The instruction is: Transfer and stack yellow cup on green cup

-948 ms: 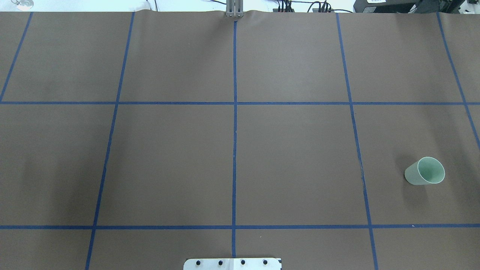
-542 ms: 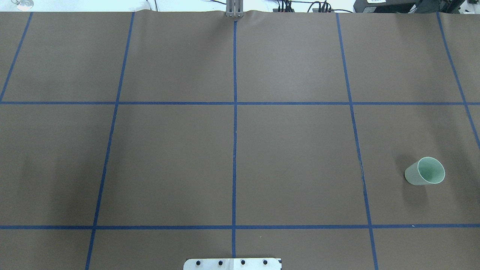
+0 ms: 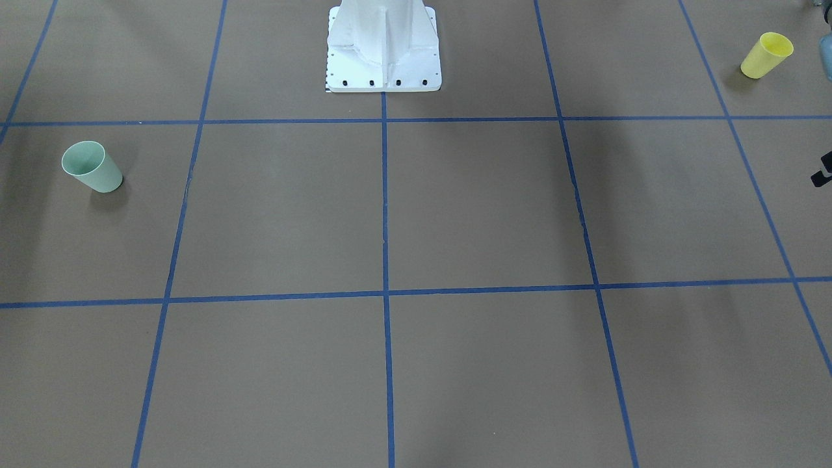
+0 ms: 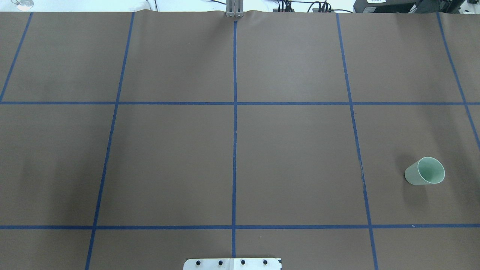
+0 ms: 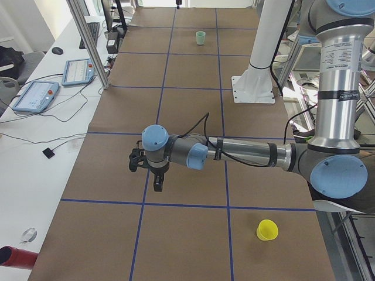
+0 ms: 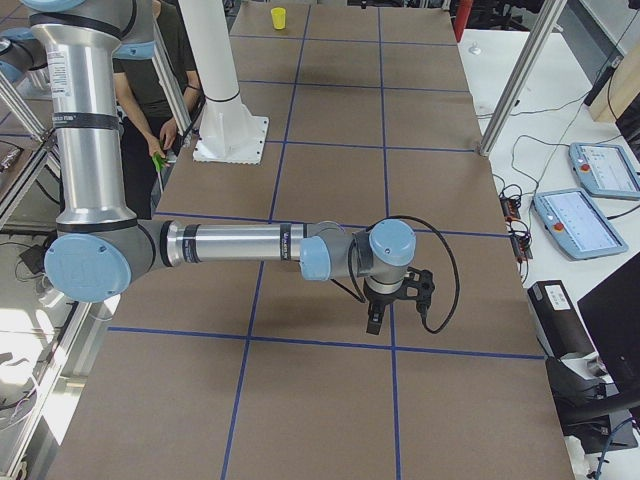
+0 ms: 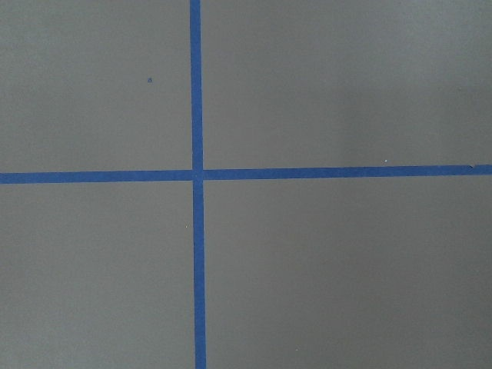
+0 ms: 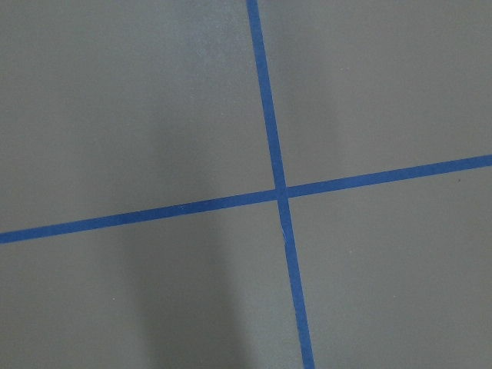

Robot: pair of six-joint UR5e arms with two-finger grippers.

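Brown paper covers your bench (image 4: pixel 168 157), crossed by blue tape lines (image 4: pixel 234 150). You'll find the left tool (image 5: pixel 157 185) and the right tool (image 6: pixel 374 322) hanging low over it, pointing down, but you cannot tell how wide either stands. Your green cup (image 4: pixel 424 171) stands upright at the overhead view's lower right. The yellow cup (image 3: pixel 766 55) stands well apart, at the upper right of the front-facing view.

Brown table surface (image 8: pixel 115 100) with two tilted blue tape lines (image 8: pixel 265 123), their crossing just right of centre.
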